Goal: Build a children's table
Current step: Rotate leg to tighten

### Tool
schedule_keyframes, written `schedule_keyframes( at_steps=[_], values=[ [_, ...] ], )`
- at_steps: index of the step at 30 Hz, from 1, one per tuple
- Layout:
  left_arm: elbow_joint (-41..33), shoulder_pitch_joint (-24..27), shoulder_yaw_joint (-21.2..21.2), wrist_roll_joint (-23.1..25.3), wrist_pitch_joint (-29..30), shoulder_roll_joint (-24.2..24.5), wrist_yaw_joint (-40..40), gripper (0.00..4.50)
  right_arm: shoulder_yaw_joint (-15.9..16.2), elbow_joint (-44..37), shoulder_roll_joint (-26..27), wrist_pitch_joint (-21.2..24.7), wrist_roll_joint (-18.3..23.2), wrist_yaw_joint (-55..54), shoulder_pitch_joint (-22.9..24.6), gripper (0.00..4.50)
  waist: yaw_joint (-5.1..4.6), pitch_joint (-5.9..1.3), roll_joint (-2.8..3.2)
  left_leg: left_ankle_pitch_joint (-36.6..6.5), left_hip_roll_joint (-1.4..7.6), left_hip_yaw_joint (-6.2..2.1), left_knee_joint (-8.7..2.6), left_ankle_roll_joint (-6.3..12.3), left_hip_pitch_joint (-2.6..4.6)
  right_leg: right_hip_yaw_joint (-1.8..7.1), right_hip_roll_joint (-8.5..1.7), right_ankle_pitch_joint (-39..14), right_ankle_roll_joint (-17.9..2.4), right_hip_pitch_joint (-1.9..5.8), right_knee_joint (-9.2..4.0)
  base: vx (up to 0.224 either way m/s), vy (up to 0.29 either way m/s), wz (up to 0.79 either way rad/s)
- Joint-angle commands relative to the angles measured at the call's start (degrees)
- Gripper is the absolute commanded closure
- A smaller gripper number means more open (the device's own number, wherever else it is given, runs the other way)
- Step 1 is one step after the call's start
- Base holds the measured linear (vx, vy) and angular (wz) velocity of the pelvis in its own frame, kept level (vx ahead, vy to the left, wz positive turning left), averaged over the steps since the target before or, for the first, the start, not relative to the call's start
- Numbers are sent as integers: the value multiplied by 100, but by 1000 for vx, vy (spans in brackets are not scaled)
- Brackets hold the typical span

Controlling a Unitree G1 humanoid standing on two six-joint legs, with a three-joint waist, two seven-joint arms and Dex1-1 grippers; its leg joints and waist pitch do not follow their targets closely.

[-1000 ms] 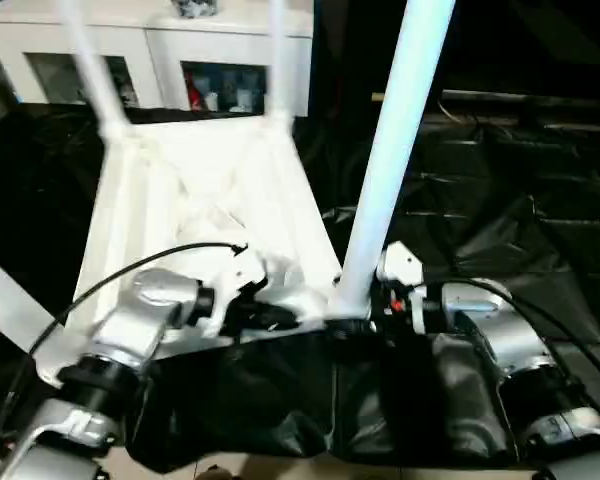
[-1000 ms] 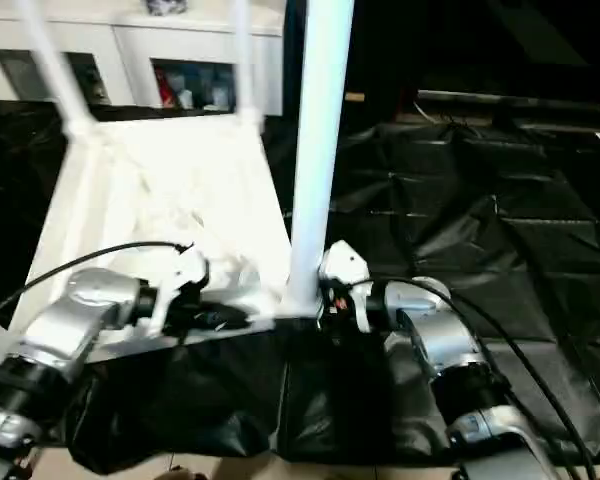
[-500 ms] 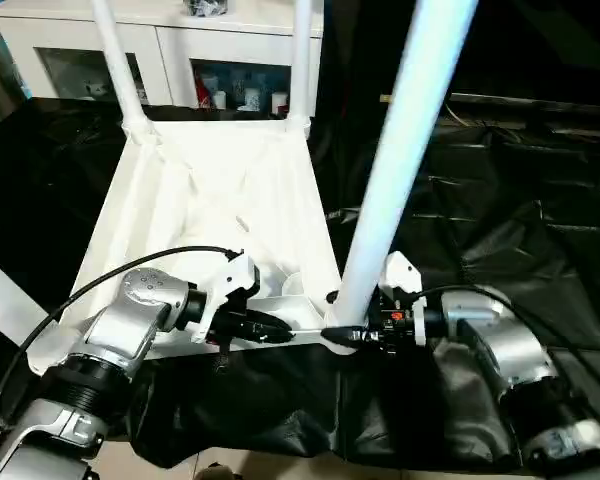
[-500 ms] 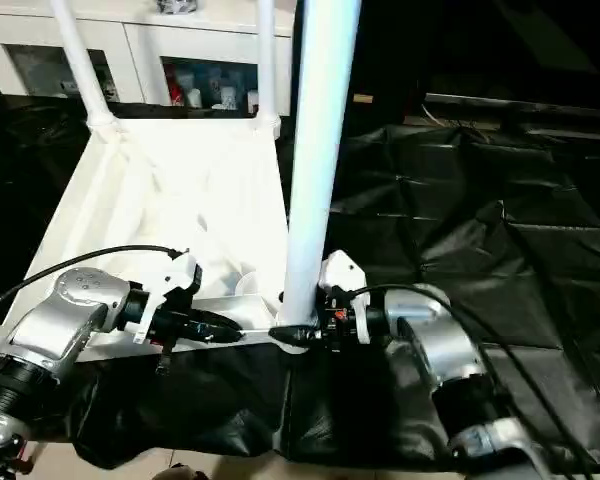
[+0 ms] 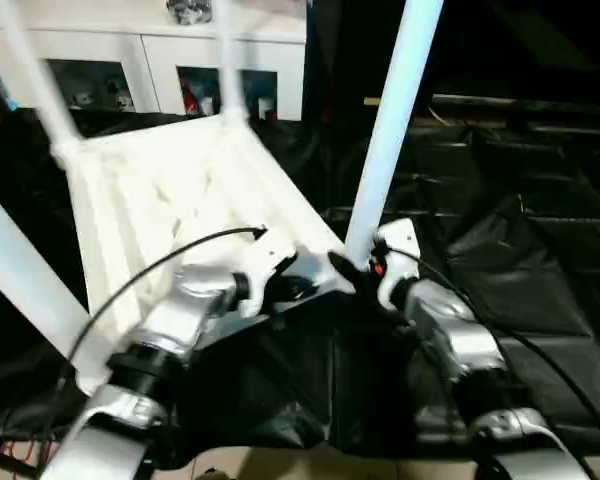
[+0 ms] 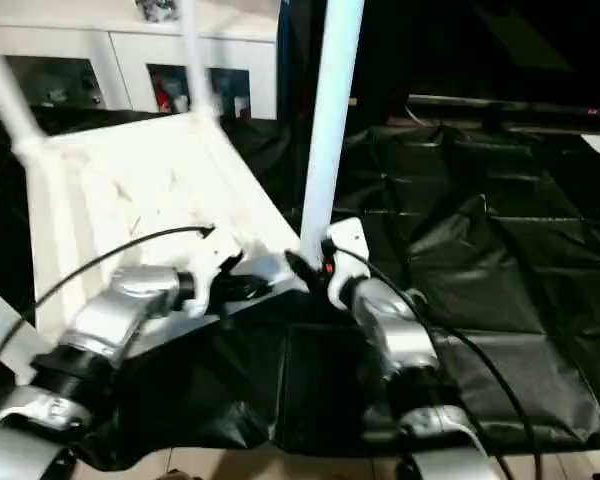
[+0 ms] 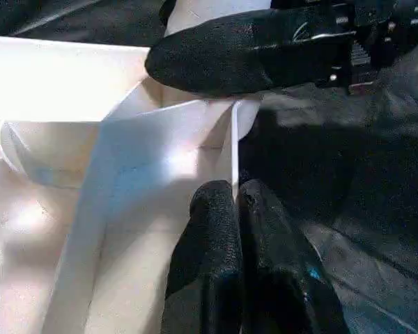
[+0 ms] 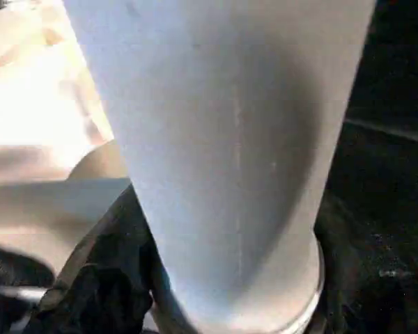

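The tabletop [image 5: 170,190] is lying upside down on black sheeting [image 5: 520,230], its ribbed underside facing up, with legs standing in its corner sockets. The two far legs [image 5: 228,60] are rising toward a white glass-fronted cabinet [image 5: 150,75] behind, and another leg [image 5: 20,270] is slanting out at the left. The near right leg [image 5: 390,130] is standing upright in its socket at the tabletop's near corner. The right pincer [image 5: 352,268] is sitting at this leg's base, its black fingers [image 7: 251,49] spread around the tube and grasping it. The left pincer [image 7: 237,202] is clenched, its fingertips pressed together on the thin near rim [image 7: 195,118] of the tabletop, just beside that same corner socket.
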Motion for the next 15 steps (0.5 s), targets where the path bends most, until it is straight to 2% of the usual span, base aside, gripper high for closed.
schedule_keyframes(
  at_steps=[1, 2, 4, 8, 11, 13, 15],
  values=[
    [-277, -202, -65, -211, -175, -508, 265, 450, 573, 182, 543, 75, -77, 351, 41, 148, 8, -370, -48, -1425, 68, 17, -384, 73, 18, 205, -221, -1580, -990, 250, -470, 0, 0, 0],
    [-302, -179, -95, -196, -214, -506, 235, 450, 592, 158, 545, 49, -56, 427, 50, 148, 14, -371, -43, -1409, 69, 26, -377, 111, 28, 207, -226, -1546, -1002, 246, -473, 0, 0, 0],
    [-326, -156, -130, -186, -242, -485, 177, 450, 598, 134, 536, 53, -22, 520, 56, 111, 18, -376, -30, -1304, 73, 26, -378, 154, 16, 205, -222, -1383, -1044, 258, -453, 0, 0, 0],
    [-560, 22, -282, -181, -254, -275, -164, 450, 733, -103, 307, 82, -38, 974, 120, 78, 15, -369, -22, -1415, 82, 19, -387, 159, 15, 203, -233, -1502, -1036, 264, -465, 0, 0, 0],
    [-902, 235, -404, -294, -266, 103, -862, 450, 1051, -495, -255, 46, -65, 1956, 343, 66, 24, -382, -31, -1363, 88, 12, -379, 197, 0, 194, -221, -1338, -1041, 296, -440, 0, 0, 0],
    [-1089, 368, -493, -385, -275, 409, -1370, 450, 1185, -723, -651, -1, -33, 2550, 489, 66, 18, -379, -25, -1296, 95, 25, -370, 301, 2, 203, -211, -1053, -1157, 285, -415, 0, 0, 0],
    [-1174, 435, -517, -434, -288, 570, -1600, 450, 1205, -854, -827, 24, 55, 2867, 551, 66, 28, -362, -20, -1354, 95, 35, -369, 309, 20, 208, -218, -1170, -1200, 260, -432, 0, 0, 0]
  ],
)
